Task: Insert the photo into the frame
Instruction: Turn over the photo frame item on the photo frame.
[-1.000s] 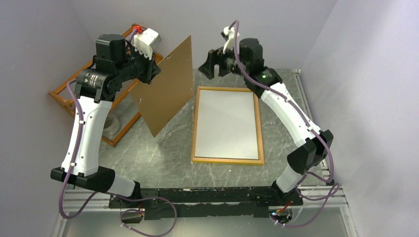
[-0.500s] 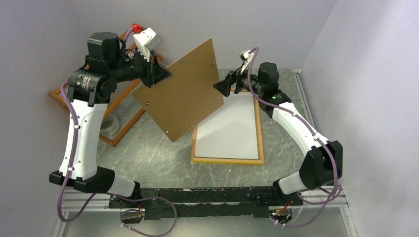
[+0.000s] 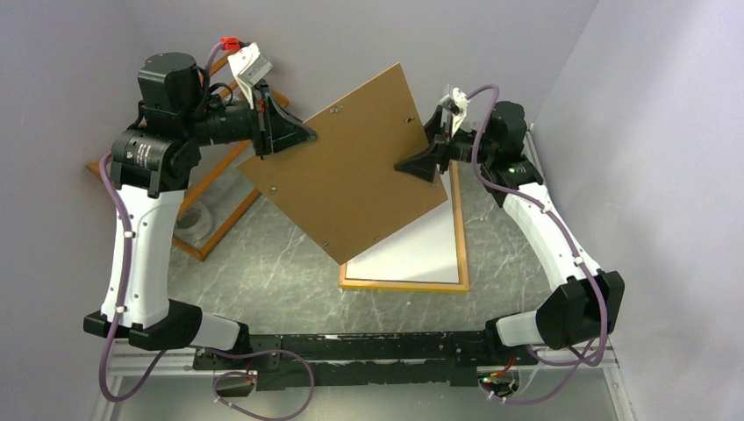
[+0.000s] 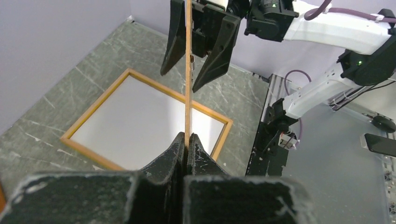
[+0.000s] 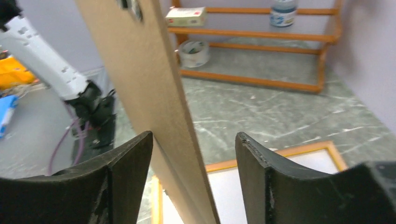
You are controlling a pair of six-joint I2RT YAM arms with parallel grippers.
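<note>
Overhead, the left gripper (image 3: pixel 307 135) is pinched tight on one corner of a flat brown rectangular hardboard panel (image 3: pixel 351 162), holding it in the air and tilted above the middle of the grey marbled table (image 3: pixel 272 272). From the left wrist the panel (image 4: pixel 188 70) shows edge-on as a thin upright strip, clamped between the closed fingertips of that gripper (image 4: pixel 187 140).

The right gripper (image 3: pixel 411 165) meets the panel's opposite edge with its jaws spread, one finger on each face. In the right wrist view the board (image 5: pixel 154 93) runs between the parted fingers of that gripper (image 5: pixel 194 137), with a clear gap to the right-hand finger.

Below, the large rectangular frame (image 3: pixel 404 285) lies flat with its wood-orange back side up, right of the table's middle and nearer its right edge. Its far half is hidden under the panel. The photo (image 3: pixel 421 250) lies inside the frame (image 4: pixel 88 154), plain white back up (image 4: pixel 130 121).

An orange-brown slatted wooden rack (image 3: pixel 211 237) sits at the table's far left corner.
</note>
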